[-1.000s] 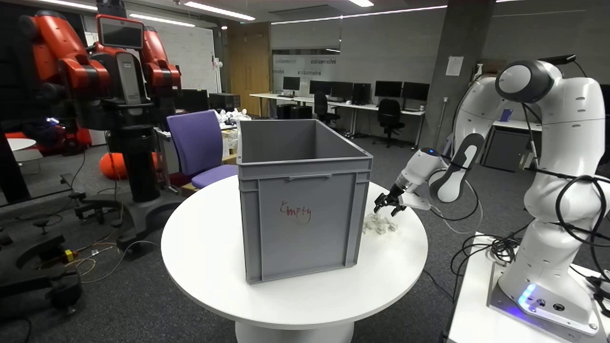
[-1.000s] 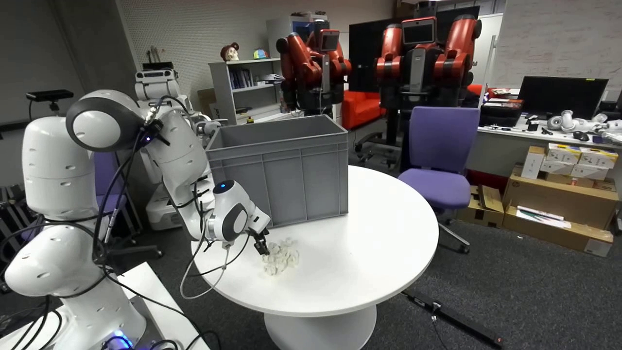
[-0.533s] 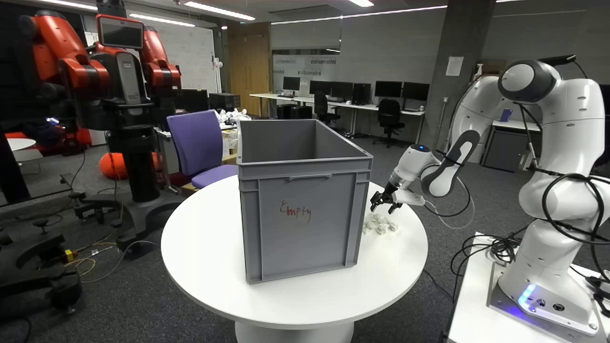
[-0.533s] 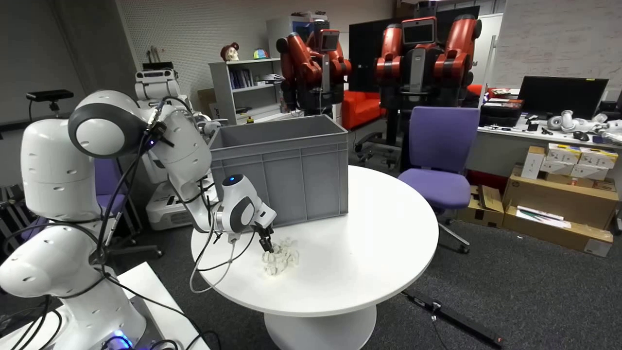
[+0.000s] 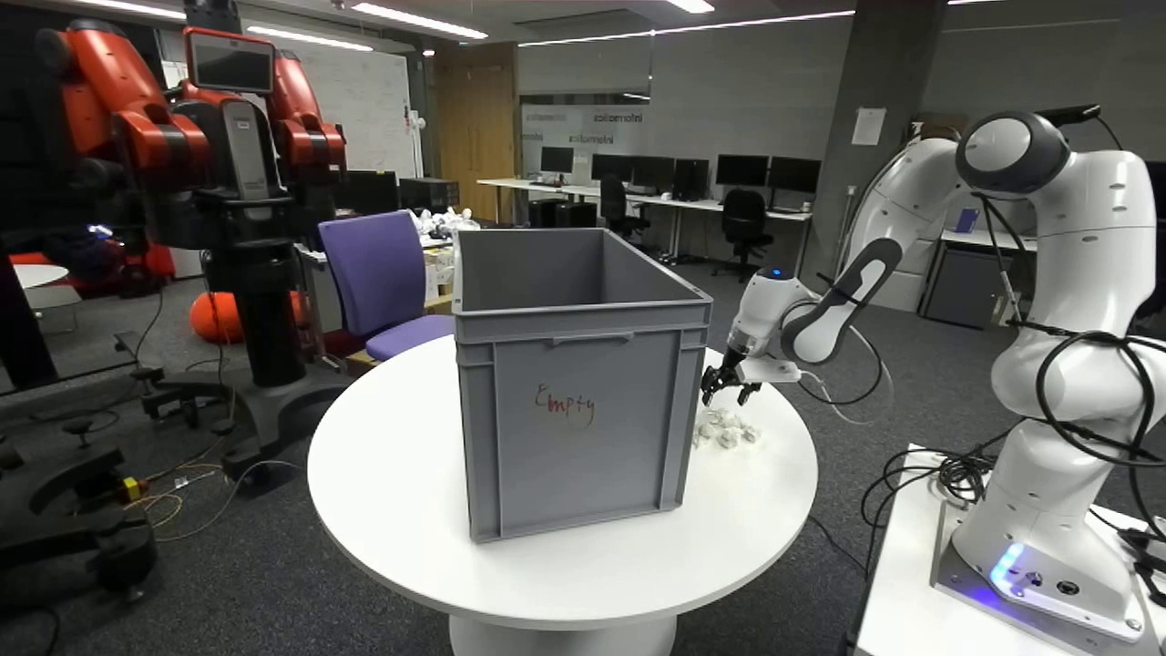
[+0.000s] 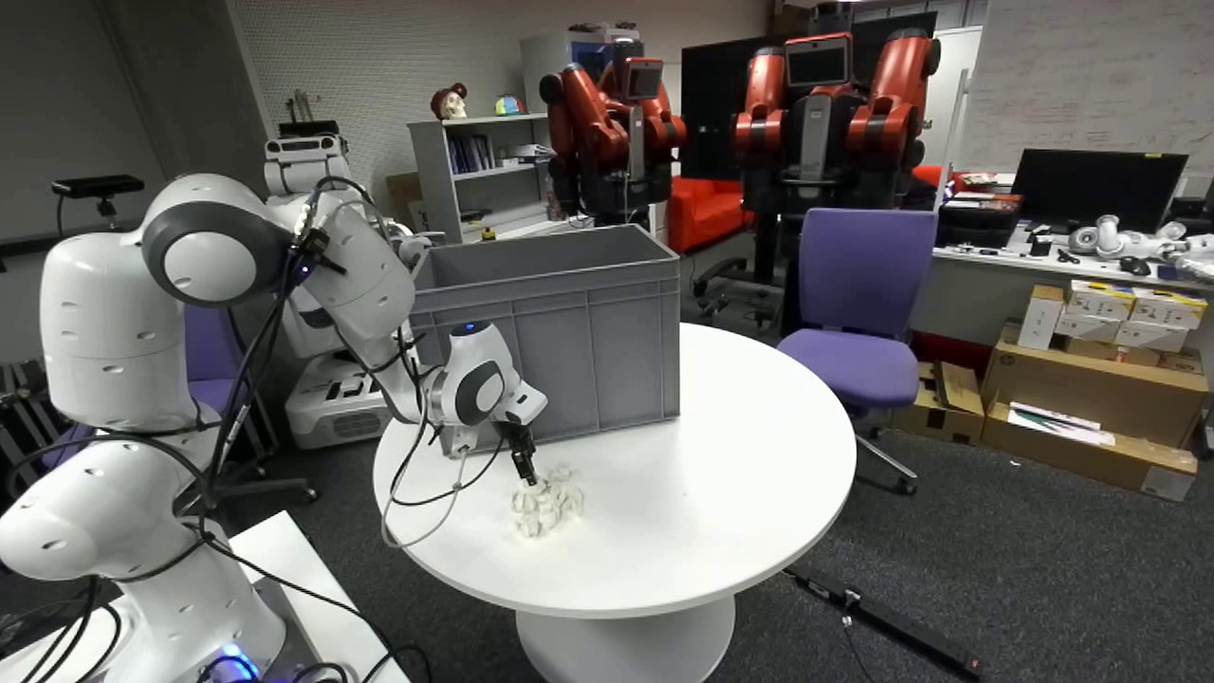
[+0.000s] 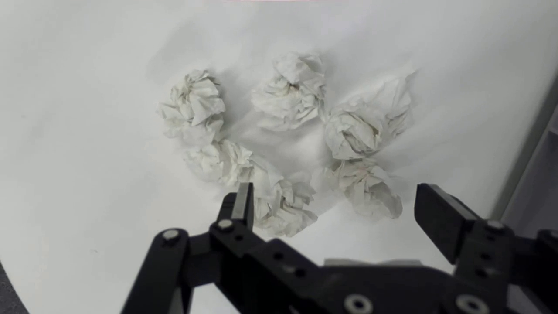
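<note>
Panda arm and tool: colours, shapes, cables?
Arm: white, rounded shells, dark grey rims around joint discs, blue wrist light, bright blue light strip at the base. Black cables loop along it; a pale cable hangs by the wrist. Tool: black, angular, two-fingered linkage with silvery round fasteners.

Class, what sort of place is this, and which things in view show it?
Probably a robotics lab: there is a white robot arm, a red two-armed robot and a row of computer monitors.
</note>
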`<state>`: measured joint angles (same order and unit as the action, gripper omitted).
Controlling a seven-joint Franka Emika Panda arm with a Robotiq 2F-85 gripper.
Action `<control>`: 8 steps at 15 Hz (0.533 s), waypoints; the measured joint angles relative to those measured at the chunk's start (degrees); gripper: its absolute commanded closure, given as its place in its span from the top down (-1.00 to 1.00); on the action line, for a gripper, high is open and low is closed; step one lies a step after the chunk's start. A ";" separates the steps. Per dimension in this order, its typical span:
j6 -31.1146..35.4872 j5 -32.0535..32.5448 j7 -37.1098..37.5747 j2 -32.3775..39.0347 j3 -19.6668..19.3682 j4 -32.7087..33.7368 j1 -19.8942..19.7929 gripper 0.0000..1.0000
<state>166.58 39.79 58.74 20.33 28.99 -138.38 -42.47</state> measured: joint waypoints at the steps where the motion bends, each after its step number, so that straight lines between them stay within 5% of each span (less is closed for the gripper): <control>1: 0.00 -5.45 -4.85 -0.04 -3.46 0.20 3.81 1.00; 8: -0.01 -35.97 -32.29 0.07 -20.30 0.41 24.41 1.00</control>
<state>166.56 3.82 26.44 20.40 8.69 -137.97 -18.06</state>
